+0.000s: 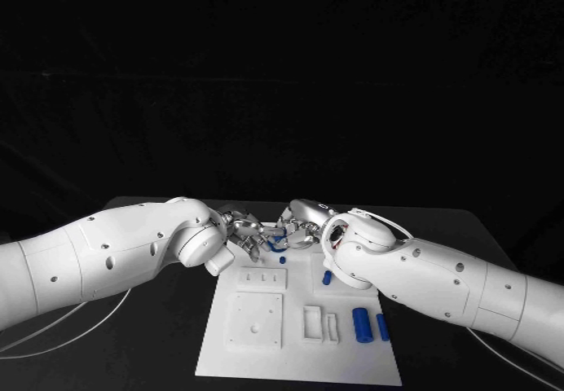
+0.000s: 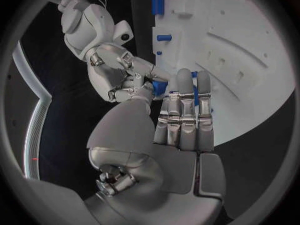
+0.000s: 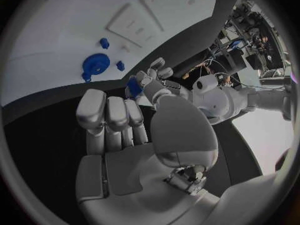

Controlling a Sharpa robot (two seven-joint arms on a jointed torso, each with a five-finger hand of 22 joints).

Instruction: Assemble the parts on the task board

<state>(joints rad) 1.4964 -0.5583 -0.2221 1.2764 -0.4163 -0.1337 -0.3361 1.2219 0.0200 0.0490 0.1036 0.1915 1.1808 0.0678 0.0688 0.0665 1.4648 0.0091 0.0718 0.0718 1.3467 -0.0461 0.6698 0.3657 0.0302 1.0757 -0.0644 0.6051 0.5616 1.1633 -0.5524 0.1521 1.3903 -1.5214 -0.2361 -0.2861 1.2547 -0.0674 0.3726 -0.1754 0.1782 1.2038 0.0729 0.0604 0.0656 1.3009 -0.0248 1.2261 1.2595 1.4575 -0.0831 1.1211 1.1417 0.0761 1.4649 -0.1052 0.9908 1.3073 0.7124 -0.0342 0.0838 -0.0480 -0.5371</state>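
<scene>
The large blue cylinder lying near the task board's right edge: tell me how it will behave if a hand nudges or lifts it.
The large blue cylinder lies on its side on the flat white task board, so a sideways nudge would probably roll it, perhaps against the slimmer blue rod beside it. It looks like rigid, smooth plastic: likely stiff and light, possibly slippery between metal fingers.

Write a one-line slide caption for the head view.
Both hands, left hand and right hand, meet over the far end of the white task board, with blue parts lying near its right edge.
</scene>
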